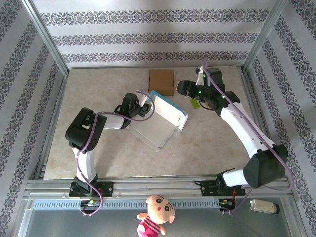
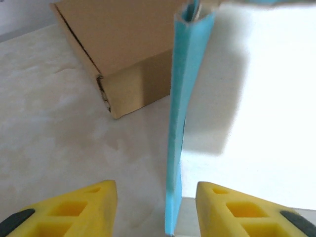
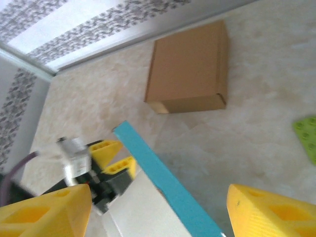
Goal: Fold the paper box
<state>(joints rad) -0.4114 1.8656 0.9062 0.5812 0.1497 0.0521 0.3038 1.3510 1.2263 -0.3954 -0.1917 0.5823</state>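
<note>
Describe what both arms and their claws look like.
The left arm and right arm are white links with black joints, a purple cable looping along each. The left claw and right claw have chunky yellow fingers with hollow cells.

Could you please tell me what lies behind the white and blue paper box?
A closed brown cardboard box sits on the table behind the paper box. In the left wrist view, the paper box's blue flap covers the cardboard box's right part.

In the left wrist view the paper box (image 2: 185, 98) and the brown cardboard box (image 2: 123, 49) are cut off at the top edge.
</note>
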